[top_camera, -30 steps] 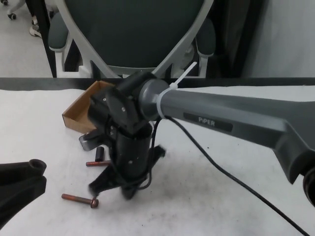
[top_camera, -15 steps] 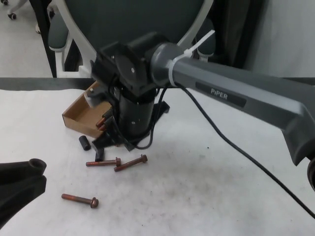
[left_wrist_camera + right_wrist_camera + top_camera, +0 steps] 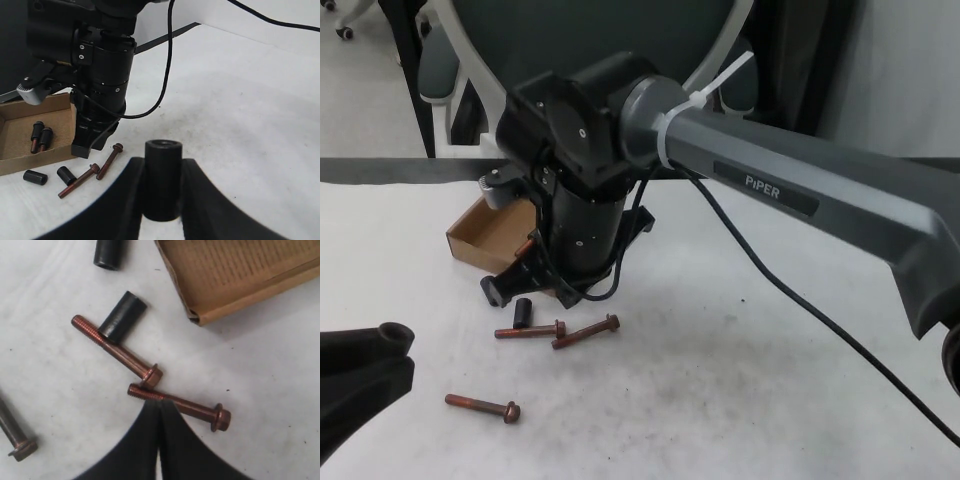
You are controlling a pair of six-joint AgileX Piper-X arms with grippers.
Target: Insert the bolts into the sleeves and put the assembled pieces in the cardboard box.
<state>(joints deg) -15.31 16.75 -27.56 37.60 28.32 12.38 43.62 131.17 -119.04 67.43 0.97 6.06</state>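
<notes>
My left gripper (image 3: 163,165) is shut on a black sleeve (image 3: 162,192), held upright with its open bore facing up. My right gripper (image 3: 160,407) is shut with nothing seen between its fingers, its tips right over the shank of a copper bolt (image 3: 200,411). A second bolt (image 3: 117,347) lies beside it, with a loose sleeve (image 3: 121,316) resting against its thread. Another sleeve (image 3: 108,252) lies farther off. In the high view the right gripper (image 3: 535,280) hangs beside the cardboard box (image 3: 480,238). The box (image 3: 15,160) holds two assembled pieces (image 3: 40,136).
A third bolt (image 3: 483,406) lies alone nearer the bench's front, close to the left arm (image 3: 360,380). The right arm's cable (image 3: 800,310) trails across the white bench (image 3: 770,420), which has free room on the right. A chair (image 3: 600,60) stands behind the bench.
The right arm rose and swung back from the near bench toward the box, uncovering two bolts. The left arm has kept still.
</notes>
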